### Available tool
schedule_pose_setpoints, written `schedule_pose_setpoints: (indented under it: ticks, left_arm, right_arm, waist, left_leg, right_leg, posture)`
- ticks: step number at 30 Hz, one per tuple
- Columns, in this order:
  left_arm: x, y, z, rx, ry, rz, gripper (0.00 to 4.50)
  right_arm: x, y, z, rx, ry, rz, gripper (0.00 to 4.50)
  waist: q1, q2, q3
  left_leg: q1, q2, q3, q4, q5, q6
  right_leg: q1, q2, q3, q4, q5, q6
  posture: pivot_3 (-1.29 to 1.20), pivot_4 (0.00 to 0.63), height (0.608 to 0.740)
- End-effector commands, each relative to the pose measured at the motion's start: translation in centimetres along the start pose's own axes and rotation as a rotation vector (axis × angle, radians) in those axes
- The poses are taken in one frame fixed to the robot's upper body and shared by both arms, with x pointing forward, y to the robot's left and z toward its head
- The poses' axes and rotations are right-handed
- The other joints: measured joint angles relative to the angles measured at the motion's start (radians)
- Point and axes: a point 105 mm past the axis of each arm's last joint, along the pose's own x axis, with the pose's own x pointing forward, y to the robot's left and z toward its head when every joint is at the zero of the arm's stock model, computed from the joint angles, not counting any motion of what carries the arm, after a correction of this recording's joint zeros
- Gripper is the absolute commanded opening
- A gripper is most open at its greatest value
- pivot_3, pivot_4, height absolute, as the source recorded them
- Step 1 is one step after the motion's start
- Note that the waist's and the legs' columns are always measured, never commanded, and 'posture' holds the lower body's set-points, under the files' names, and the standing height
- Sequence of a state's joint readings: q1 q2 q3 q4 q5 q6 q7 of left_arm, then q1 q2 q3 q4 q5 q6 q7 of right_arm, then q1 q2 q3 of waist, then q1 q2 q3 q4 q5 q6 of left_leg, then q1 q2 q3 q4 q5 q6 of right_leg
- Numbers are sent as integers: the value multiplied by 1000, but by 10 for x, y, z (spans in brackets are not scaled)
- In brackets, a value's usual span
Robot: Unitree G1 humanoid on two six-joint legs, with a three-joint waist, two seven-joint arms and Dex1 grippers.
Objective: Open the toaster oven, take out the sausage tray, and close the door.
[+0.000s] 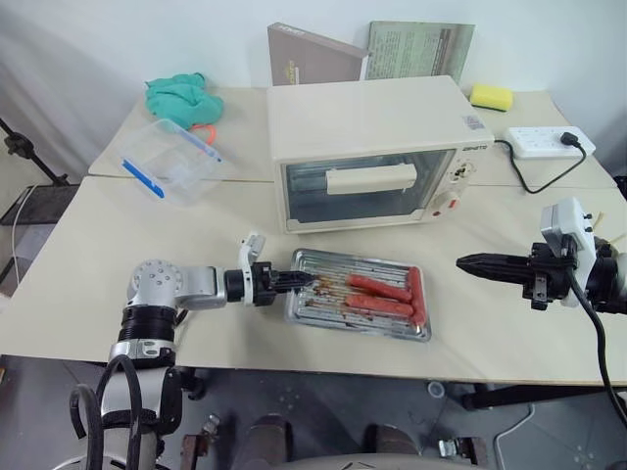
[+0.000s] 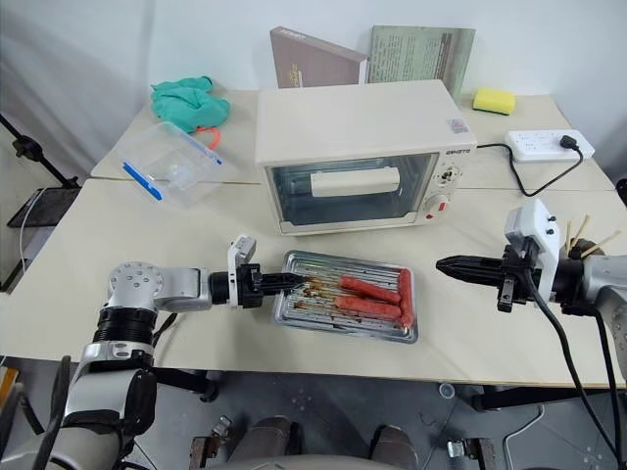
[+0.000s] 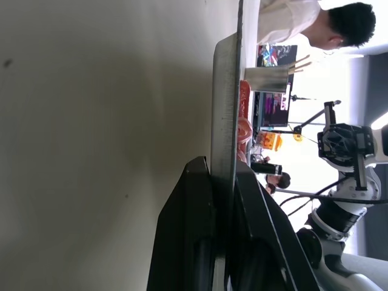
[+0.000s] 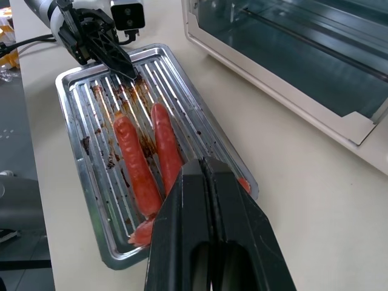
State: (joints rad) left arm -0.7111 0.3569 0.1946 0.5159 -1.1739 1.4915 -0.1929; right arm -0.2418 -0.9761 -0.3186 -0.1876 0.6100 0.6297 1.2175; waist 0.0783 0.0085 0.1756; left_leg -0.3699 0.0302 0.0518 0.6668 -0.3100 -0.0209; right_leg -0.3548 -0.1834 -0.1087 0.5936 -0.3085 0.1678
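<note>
The cream-white toaster oven (image 1: 362, 113) stands at the back of the table, its glass door (image 1: 358, 201) shut, with the bar handle (image 1: 372, 178) across the glass. In front of it a metal sausage tray (image 1: 353, 258) lies flat on the tabletop, holding sausages (image 1: 377, 287) toward its right end. My left gripper (image 1: 299, 281) is shut on the tray's left rim; the rim (image 3: 225, 121) runs between its fingers (image 3: 188, 230). My right gripper (image 1: 460, 261) is shut and empty, hovering to the right of the tray and pointing at it; its fingertips (image 4: 203, 163) are just short of the tray's right end.
A clear plastic container (image 1: 174, 162) and a green cloth (image 1: 181, 96) lie at the back left. A power strip (image 1: 544, 140) with its cable and a yellow sponge (image 1: 491, 95) sit at the back right. Books (image 1: 313, 54) lean behind the oven. A person (image 3: 303, 21) is beyond the table.
</note>
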Motion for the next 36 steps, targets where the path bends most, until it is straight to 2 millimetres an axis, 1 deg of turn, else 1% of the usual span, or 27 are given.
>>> schedule_pose_setpoints:
  ticks: [1,4,6,8,12,14,17,18,21,23,27,29,31,33,35,36]
  left_arm:
    - [6,40,-20,-98,35,140,885]
    - [7,42,-19,-93,28,153,1882]
    - [6,47,-19,-89,23,195,2517]
    - [5,45,-18,-90,22,193,3041]
    - [-7,43,-13,-59,2,229,4072]
    - [-13,41,-11,-54,-4,237,4477]
    - [-23,41,-11,-44,-6,262,4477]
    - [-38,43,-11,-24,-14,291,4477]
    - [-67,46,-13,25,-17,353,4477]
    - [-77,44,-15,50,-10,365,4477]
    - [-104,36,-12,116,-30,415,4477]
    - [-113,29,-10,164,-42,425,4477]
    - [-122,22,-9,237,-56,445,4477]
    - [-130,15,-7,309,-84,436,4477]
    - [-140,3,-1,468,-145,398,4500]
    - [-146,-12,7,616,-249,317,4500]
  right_arm:
    - [-3,-2,9,-44,-1,-6,0]
    - [-2,-4,8,-44,2,-4,0]
    - [-1,-4,8,-44,3,-3,0]
    - [0,-4,8,-43,4,0,0]
    - [1,-4,7,-44,8,6,0]
    - [0,-5,6,-46,10,8,0]
    - [-1,-5,7,-48,12,11,0]
    - [-2,-5,6,-52,20,14,0]
    - [-4,-5,4,-58,38,21,0]
    - [-5,-5,3,-61,45,27,0]
    - [-5,-7,2,-79,62,43,0]
    - [-5,-9,3,-87,61,46,0]
    - [-4,-10,4,-96,58,52,0]
    - [-3,-10,4,-103,56,76,0]
    - [-3,-10,4,-117,56,107,383]
    - [-3,-11,5,-131,45,126,522]
  waist:
    - [0,1,-1]
    - [-2,2,-1]
    - [-1,0,-1]
    - [0,-1,-1]
    - [-3,-2,-2]
    - [-9,-2,-1]
    - [-25,-4,-1]
    - [-29,-4,-1]
    - [-62,-7,-1]
    - [-86,-8,-2]
    - [-106,-9,-1]
    - [-111,-9,-1]
    - [-109,-9,-1]
    - [-106,-11,0]
    - [-106,-14,2]
    - [-105,-14,2]
  left_leg:
    - [0,0,0,0,0,0]
    - [0,0,0,0,0,0]
    - [-1,0,0,0,0,0]
    - [-1,0,0,0,0,0]
    - [0,0,0,0,0,0]
    - [0,0,0,-1,0,0]
    - [0,0,0,-2,0,0]
    - [0,0,0,-3,0,0]
    - [0,1,1,-6,0,-1]
    - [3,2,3,-11,1,-2]
    - [6,3,6,-18,2,-4]
    - [6,3,8,-19,2,-4]
    - [6,3,9,-19,2,-4]
    - [2,3,9,-19,2,-4]
    - [-1,3,11,-19,2,-4]
    - [-2,3,12,-19,2,-4]
  right_leg:
    - [0,0,0,0,0,0]
    - [0,0,0,-1,0,0]
    - [0,0,0,-2,1,0]
    - [0,0,0,-2,1,1]
    - [0,0,0,-2,1,1]
    - [0,0,0,-2,1,1]
    - [-1,0,0,-2,1,1]
    - [-1,0,0,-2,1,1]
    - [-2,1,0,-1,1,1]
    - [-3,2,2,-1,1,0]
    - [-4,2,2,-2,0,0]
    - [-5,2,3,-2,0,-1]
    - [-6,2,4,-2,0,-1]
    - [-10,2,5,-2,0,-1]
    - [-14,2,5,-2,0,-1]
    - [-16,2,6,-1,0,-1]
  posture:
    - [0,150,740]
    - [0,150,740]
    - [0,150,740]
    - [0,150,740]
    - [0,150,740]
    - [0,150,740]
    - [0,150,740]
    - [0,150,740]
    - [0,150,740]
    - [0,150,740]
    - [0,150,740]
    - [0,150,740]
    - [0,150,740]
    - [0,150,740]
    - [0,150,740]
    - [0,150,740]
